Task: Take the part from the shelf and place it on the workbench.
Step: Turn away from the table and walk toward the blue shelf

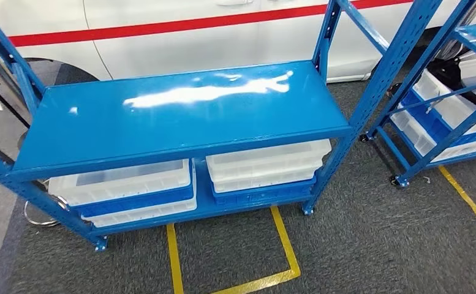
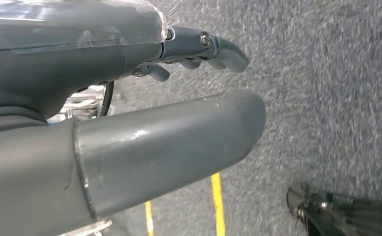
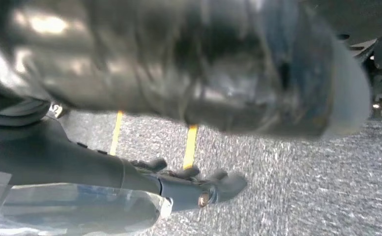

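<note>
1. Left: my left hand [image 2: 105, 64] hangs over the grey carpet floor [image 2: 326, 98], thumb and fingers apart, gripping nothing.
2. Centre-left: the blue steel shelf rack [image 1: 180, 116] stands before a white car with a red stripe [image 1: 192, 37]. Its glossy top deck is bare, and I cannot pick out the part anywhere on it.
3. Centre: on the lower deck, a translucent white plastic tray on blue crates [image 1: 122, 184] sits beside a stack of white lidded bins [image 1: 266, 165]. The part may lie in one of these, but I cannot tell.
4. Right: a second blue rack with white bins [image 1: 443, 104] stands well apart, beyond the yellow floor tape [image 1: 287, 245].
5. Right hand [image 3: 130, 177]: its fingers stretch over the carpet, and a dark blurred mass lies close above them. The hand holds nothing.
6. My judgement: find the part first, square up to its bin, then reach in low under the top deck.
</note>
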You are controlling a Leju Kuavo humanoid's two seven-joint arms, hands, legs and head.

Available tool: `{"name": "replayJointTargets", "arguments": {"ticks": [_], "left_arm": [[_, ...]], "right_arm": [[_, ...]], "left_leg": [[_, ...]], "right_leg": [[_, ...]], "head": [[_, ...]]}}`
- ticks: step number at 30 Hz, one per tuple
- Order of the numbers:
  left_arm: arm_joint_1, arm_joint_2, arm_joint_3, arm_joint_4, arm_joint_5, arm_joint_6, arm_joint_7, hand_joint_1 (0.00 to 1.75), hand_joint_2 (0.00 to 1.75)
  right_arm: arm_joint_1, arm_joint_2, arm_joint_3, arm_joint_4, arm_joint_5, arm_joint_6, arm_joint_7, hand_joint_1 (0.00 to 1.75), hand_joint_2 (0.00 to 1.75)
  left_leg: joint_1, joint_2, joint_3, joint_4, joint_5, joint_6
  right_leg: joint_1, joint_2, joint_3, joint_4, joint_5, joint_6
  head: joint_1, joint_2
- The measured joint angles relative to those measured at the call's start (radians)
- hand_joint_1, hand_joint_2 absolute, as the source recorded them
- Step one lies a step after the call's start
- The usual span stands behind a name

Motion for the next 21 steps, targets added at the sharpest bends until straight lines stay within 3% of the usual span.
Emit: {"name": "replayJointTargets", "arguments": {"ticks": [1,3,4,6,7,8,9,10,12,13,16,18,21], "left_arm": [[-0.003,0.000,0.000,-0.002,-0.001,0.000,0.001,0.00,0.00],[-0.007,-0.002,0.000,-0.007,-0.005,0.002,0.003,0.00,0.00],[-0.007,-0.003,0.000,-0.009,-0.008,0.003,0.005,0.00,0.00],[-0.005,-0.004,0.000,-0.013,-0.011,0.005,0.008,0.00,0.00],[-0.004,-0.003,0.000,-0.015,-0.012,0.006,0.009,0.00,0.00],[-0.004,-0.003,0.000,-0.018,-0.013,0.006,0.008,0.00,0.00],[-0.003,-0.003,0.000,-0.020,-0.015,0.006,0.007,0.00,0.00],[-0.002,-0.003,0.000,-0.021,-0.017,0.006,0.006,0.00,0.00],[0.001,-0.003,-0.001,-0.023,-0.019,0.006,0.003,0.00,0.00],[0.001,-0.003,-0.001,-0.024,-0.019,0.006,0.002,0.00,0.00],[0.001,-0.004,-0.001,-0.026,-0.019,0.006,0.001,0.00,0.00],[0.000,-0.004,-0.001,-0.027,-0.020,0.006,0.000,0.00,0.00],[-0.001,-0.004,-0.002,-0.030,-0.021,0.006,-0.001,0.00,0.00]], "right_arm": [[-0.003,0.001,0.000,0.000,0.000,0.001,0.000,0.00,0.00],[-0.007,0.003,-0.002,0.000,0.001,0.002,0.000,0.00,0.00],[-0.008,0.003,-0.003,0.000,0.002,0.002,0.000,0.00,0.00],[-0.010,0.004,-0.007,-0.001,0.004,0.003,0.000,0.00,0.00],[-0.010,0.004,-0.008,-0.001,0.005,0.004,0.000,0.00,0.00],[-0.010,0.004,-0.009,-0.001,0.006,0.005,0.000,0.00,0.00],[-0.010,0.005,-0.010,-0.001,0.008,0.005,0.000,0.00,0.00],[-0.010,0.005,-0.010,-0.001,0.010,0.005,0.000,0.00,0.00],[-0.011,0.006,-0.012,-0.001,0.013,0.006,0.000,0.00,0.00],[-0.012,0.006,-0.012,-0.001,0.013,0.006,0.000,0.00,0.00],[-0.015,0.007,-0.013,-0.001,0.014,0.007,0.000,0.00,0.00],[-0.017,0.007,-0.014,-0.001,0.015,0.008,0.000,0.00,0.00],[-0.017,0.007,-0.014,-0.001,0.015,0.008,0.000,0.00,0.00]], "left_leg": [[0.001,0.002,-0.012,0.029,0.020,-0.005],[0.003,0.010,-0.080,0.142,0.063,-0.017],[0.006,0.015,-0.120,0.198,0.057,-0.024],[0.013,0.019,-0.182,0.254,-0.015,-0.036],[0.017,0.020,-0.202,0.254,-0.057,-0.042],[0.020,0.022,-0.213,0.235,-0.079,-0.047],[0.022,0.024,-0.215,0.197,-0.070,-0.051],[0.024,0.025,-0.209,0.142,-0.025,-0.052],[0.024,0.028,-0.198,0.042,0.092,-0.045],[0.022,0.029,-0.194,0.016,0.133,-0.038],[0.019,0.028,-0.188,0.007,0.157,-0.014],[0.023,0.028,-0.185,-0.004,0.158,-0.001],[0.022,0.030,-0.182,-0.009,0.153,0.013]], "right_leg": [[-0.002,-0.001,0.014,-0.012,-0.004,-0.005],[-0.008,-0.004,0.049,-0.041,-0.013,-0.015],[-0.011,-0.005,0.068,-0.053,-0.020,-0.019],[-0.014,-0.006,0.103,-0.066,-0.040,-0.021],[-0.015,-0.006,0.121,-0.067,-0.052,-0.020],[-0.017,-0.005,0.137,-0.067,-0.065,-0.018],[-0.019,-0.005,0.154,-0.067,-0.078,-0.015],[-0.020,-0.005,0.168,-0.066,-0.090,-0.012],[-0.020,-0.004,0.189,-0.060,-0.112,-0.001],[-0.019,-0.003,0.193,-0.057,-0.121,0.006],[-0.019,-0.002,0.197,-0.056,-0.137,0.024],[-0.020,-0.004,0.184,-0.023,-0.166,0.032],[-0.022,-0.007,0.091,0.153,-0.245,0.038]], "head": [[0.000,0.000],[0.000,0.000],[0.000,0.000],[-0.001,0.000],[-0.001,0.000],[-0.001,0.000],[-0.001,0.000],[0.000,0.000],[0.000,0.000],[0.000,0.000],[0.000,0.000],[0.000,0.000],[0.000,0.000]]}}
